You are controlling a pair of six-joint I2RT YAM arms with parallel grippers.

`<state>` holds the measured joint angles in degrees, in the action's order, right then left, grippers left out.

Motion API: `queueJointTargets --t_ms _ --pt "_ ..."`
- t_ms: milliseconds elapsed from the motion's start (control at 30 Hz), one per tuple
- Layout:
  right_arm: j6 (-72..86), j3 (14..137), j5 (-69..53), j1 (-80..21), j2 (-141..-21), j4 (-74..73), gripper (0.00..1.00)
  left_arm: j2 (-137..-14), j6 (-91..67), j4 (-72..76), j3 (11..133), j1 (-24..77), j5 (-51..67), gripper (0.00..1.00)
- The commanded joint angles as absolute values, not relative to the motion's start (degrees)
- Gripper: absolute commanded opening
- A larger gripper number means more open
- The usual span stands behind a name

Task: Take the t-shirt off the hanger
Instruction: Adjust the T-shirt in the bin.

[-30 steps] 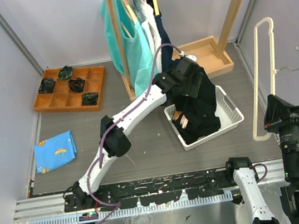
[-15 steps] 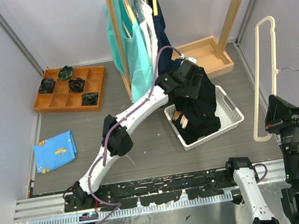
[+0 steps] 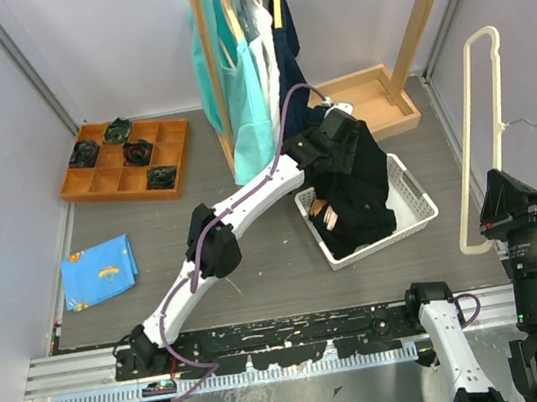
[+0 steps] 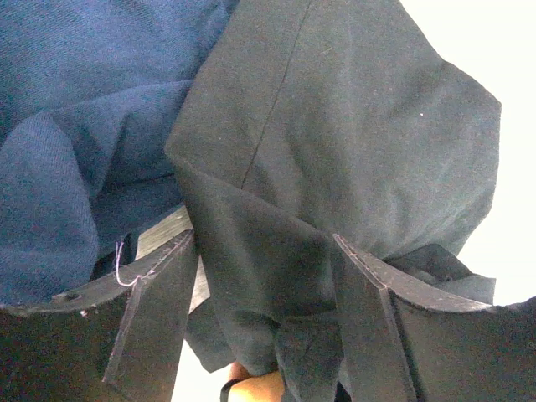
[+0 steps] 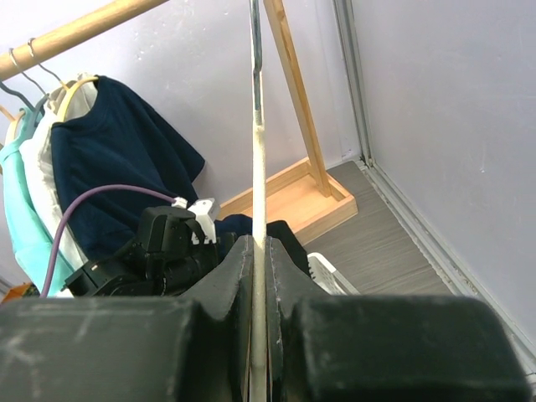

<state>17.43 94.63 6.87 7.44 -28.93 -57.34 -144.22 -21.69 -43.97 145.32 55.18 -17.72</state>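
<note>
Jaws of your left gripper (image 4: 264, 251) stand apart astride a fold of the black t-shirt (image 4: 335, 134) heaped in the basket (image 3: 414, 182); it looks soft and limp, so pinch bunched cloth; right gripper (image 5: 258, 260) clamps the hanger (image 5: 258, 167)

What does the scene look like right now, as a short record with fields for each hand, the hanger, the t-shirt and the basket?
left hand: over the basket, fingers apart with dark cloth between them; firm grip not certain
right hand: shut on the hanger
hanger: cream, bare, held upright at the right side
t-shirt: black, off the hanger, heaped in the basket
basket: white, on the table next to the rack
rack: wooden, other garments hanging on it
</note>
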Motion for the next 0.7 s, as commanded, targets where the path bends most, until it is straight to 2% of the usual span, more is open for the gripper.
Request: queueJointTargets --t_ms 0,167,300,400,667 --pt "15.8 96.7 8.0 7.1 -30.8 -55.1 0.01 -145.6 -22.1 -41.2 146.1 54.7 -18.5 0.68" --pt "15.3 97.1 8.2 7.1 -31.0 -55.4 0.01 -146.2 -22.1 -40.6 146.1 54.7 -18.0 0.48" --pt "15.4 97.0 8.1 7.2 -31.1 -55.3 0.01 -144.8 -21.9 -37.9 144.4 54.9 -17.3 0.17" --pt "15.5 96.9 8.0 7.1 -31.1 -55.2 0.01 -142.6 -20.5 -34.7 141.9 55.3 -17.1 0.0" --pt "16.4 94.1 7.0 7.1 -30.3 -53.4 0.01 -133.3 -12.1 -25.4 134.8 59.6 -15.7 0.0"
